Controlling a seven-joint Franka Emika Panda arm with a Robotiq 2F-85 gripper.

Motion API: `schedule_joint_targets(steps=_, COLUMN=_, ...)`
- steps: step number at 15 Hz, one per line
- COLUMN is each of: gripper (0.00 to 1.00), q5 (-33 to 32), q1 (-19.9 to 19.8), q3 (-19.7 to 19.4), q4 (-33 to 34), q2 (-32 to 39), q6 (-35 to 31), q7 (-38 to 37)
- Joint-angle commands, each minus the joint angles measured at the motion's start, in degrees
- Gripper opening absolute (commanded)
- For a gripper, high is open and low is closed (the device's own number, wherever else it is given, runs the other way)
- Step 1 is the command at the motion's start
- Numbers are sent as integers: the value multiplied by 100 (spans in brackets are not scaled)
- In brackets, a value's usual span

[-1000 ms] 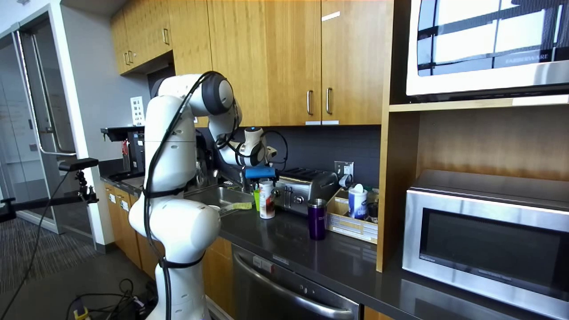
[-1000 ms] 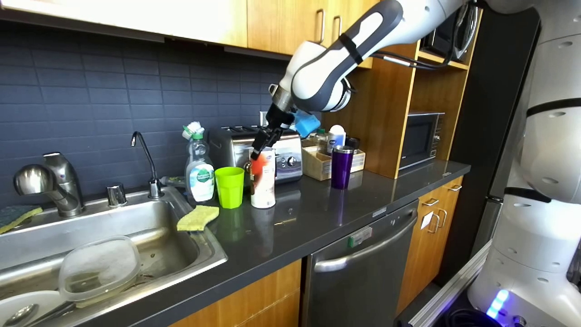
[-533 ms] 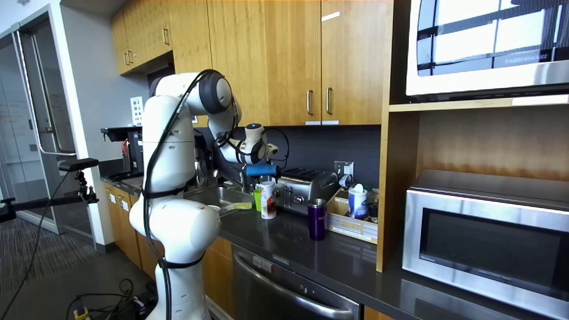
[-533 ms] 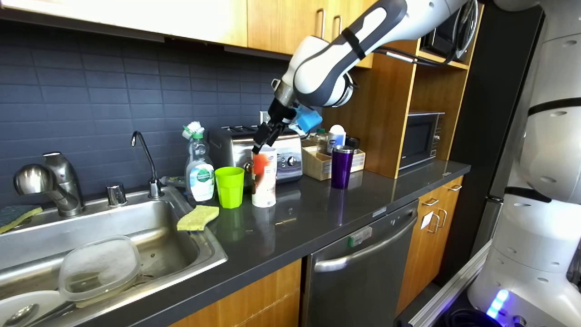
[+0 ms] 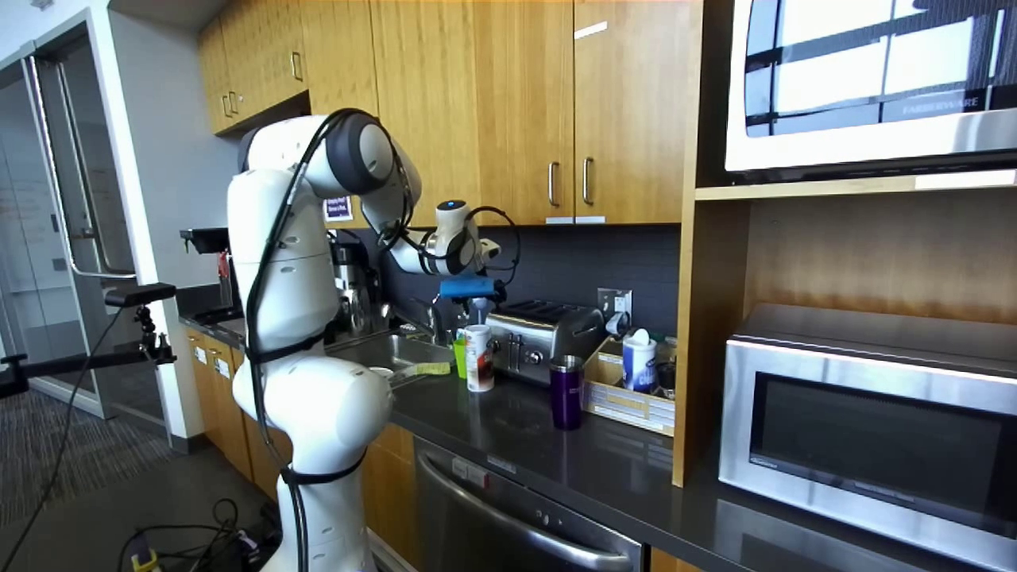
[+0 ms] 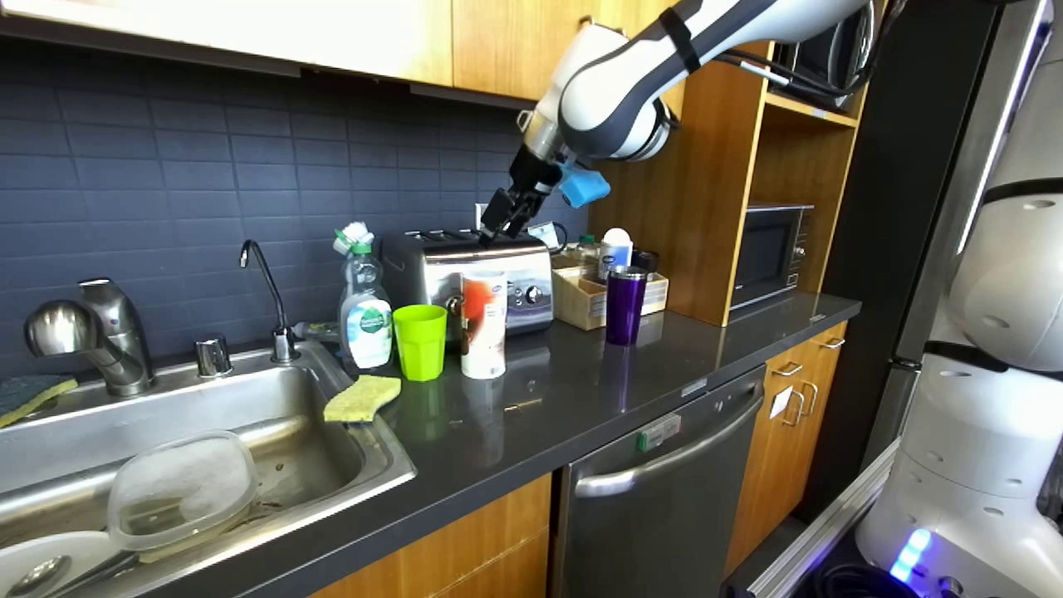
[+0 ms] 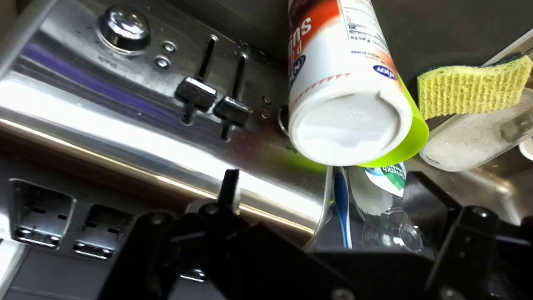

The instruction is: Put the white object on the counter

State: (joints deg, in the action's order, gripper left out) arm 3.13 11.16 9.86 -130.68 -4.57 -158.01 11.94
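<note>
Right of the green cup (image 6: 419, 342), the white can (image 6: 482, 328) stood upright on the surface (image 6: 573, 403), apart from the spread, empty fingers (image 7: 228, 189), which seemed best raised before swinging sideways.

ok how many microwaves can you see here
2. The upper microwave is on the wooden shelf, and the lower microwave stands beneath it on the counter; both show in both exterior views.

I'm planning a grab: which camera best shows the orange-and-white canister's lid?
The wrist view: the lid faces that camera, close up, its whole top showing. In both exterior views the orange-and-white canister stands upright, its lid small and without detail.
</note>
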Motion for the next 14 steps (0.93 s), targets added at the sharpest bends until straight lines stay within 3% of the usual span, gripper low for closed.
schedule_joint_targets(steps=1, gripper=100, q5=-141, q1=-142, q3=-99, q4=-466, q2=-701, q6=330, q7=-387)
schedule_joint_targets(steps=4, gripper=100, q5=-155, q1=-290, q3=-204, q4=-837, q2=-1126, q6=626, q7=-676)
schedule_joint_targets(steps=7, gripper=100, q5=-574, q1=-670, q3=-213, q4=-1225, q2=-1524, q6=847, q7=-1359)
schedule_joint_targets(steps=10, gripper=100, q5=-625, q1=-958, q3=-350, q4=-1398, q2=-1861, q6=1501, q7=-1752)
schedule_joint_targets(steps=14, gripper=100, q5=-483, q1=-1131, q3=-684, q4=-1357, q2=-2185, q6=2577, q7=-1591)
